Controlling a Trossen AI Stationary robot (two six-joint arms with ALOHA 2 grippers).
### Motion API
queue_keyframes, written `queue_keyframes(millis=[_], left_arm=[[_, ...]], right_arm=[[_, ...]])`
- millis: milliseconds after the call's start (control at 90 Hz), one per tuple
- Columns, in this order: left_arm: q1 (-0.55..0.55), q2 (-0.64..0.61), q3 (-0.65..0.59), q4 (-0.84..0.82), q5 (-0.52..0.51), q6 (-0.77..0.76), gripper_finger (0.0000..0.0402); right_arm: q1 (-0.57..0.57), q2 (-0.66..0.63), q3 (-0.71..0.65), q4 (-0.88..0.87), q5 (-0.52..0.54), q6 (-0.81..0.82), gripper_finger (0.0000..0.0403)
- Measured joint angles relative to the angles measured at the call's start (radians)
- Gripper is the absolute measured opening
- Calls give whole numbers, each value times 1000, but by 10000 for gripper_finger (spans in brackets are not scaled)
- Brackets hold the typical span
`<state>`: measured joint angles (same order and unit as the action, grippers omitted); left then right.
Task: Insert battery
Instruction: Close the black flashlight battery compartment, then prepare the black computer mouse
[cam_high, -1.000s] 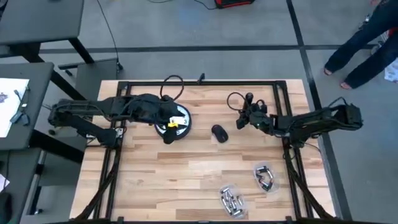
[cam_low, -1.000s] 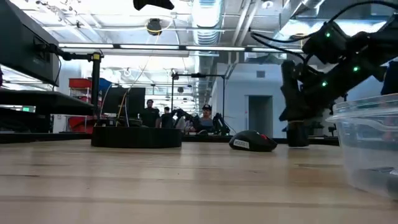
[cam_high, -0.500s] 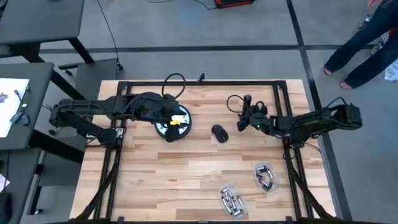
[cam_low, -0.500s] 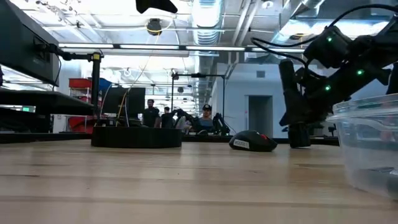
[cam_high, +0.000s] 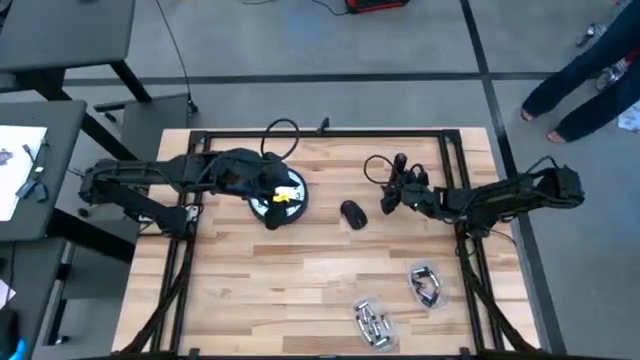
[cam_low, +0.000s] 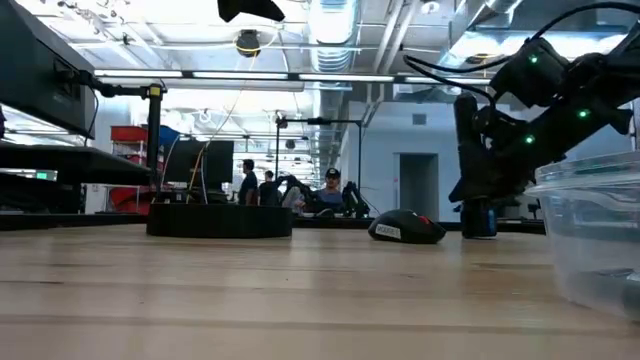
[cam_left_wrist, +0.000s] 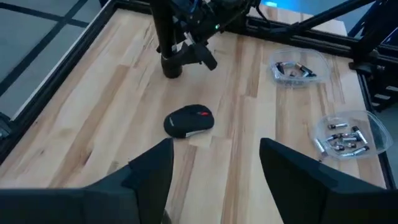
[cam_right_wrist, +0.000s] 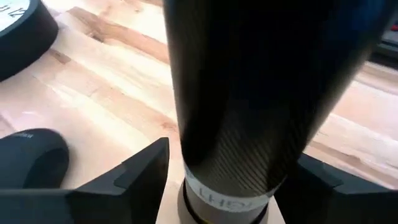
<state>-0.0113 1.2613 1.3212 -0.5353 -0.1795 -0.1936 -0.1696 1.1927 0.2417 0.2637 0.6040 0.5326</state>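
A black computer mouse (cam_high: 352, 213) is lying near the middle of the butcher-block table (cam_high: 300, 290), with bare wood all around it. Just beside it, the right end effector (cam_high: 393, 190) is hanging low over a dark cylinder (cam_right_wrist: 249, 106) that is standing upright on the wood; the fingers are sitting on either side of the cylinder, but I cannot tell whether they are actually pressing on it. From table height the cylinder's base (cam_low: 479, 217) is showing just past the mouse (cam_low: 405, 228).

On the other side, the left end effector (cam_high: 275, 190) is hovering over a round black clock (cam_high: 277, 203) with a white face, fingers (cam_left_wrist: 149, 171) spread apart and gripping nothing; a yellow patch is showing at its tip.

The batteries are sitting well apart from the mouse, toward the near edge: one clear plastic container (cam_high: 372, 324) is holding loose silver cells, and a second container (cam_high: 427, 284) nearby is holding a few more.

A black metal frame is running around the table's edges. Beyond it, a grey floor with dark seams is spreading out, a person's legs (cam_high: 580, 75) are standing at the far right corner, and several people (cam_low: 265, 188) are gathering deep in the brightly lit workshop.
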Motion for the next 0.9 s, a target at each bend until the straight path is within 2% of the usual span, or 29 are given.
queue_keyframes(millis=[633,700,811,900], left_arm=[[0,0,0,-15,0,6,217],[0,0,0,-16,0,6,217],[0,0,0,-23,4,6,217],[0,0,0,-48,23,7,217]], right_arm=[[118,-23,0,-106,-42,64,221],[136,-23,1,-142,-98,95,221],[183,-23,17,-224,-269,195,221],[243,-23,34,-215,-375,285,221]])
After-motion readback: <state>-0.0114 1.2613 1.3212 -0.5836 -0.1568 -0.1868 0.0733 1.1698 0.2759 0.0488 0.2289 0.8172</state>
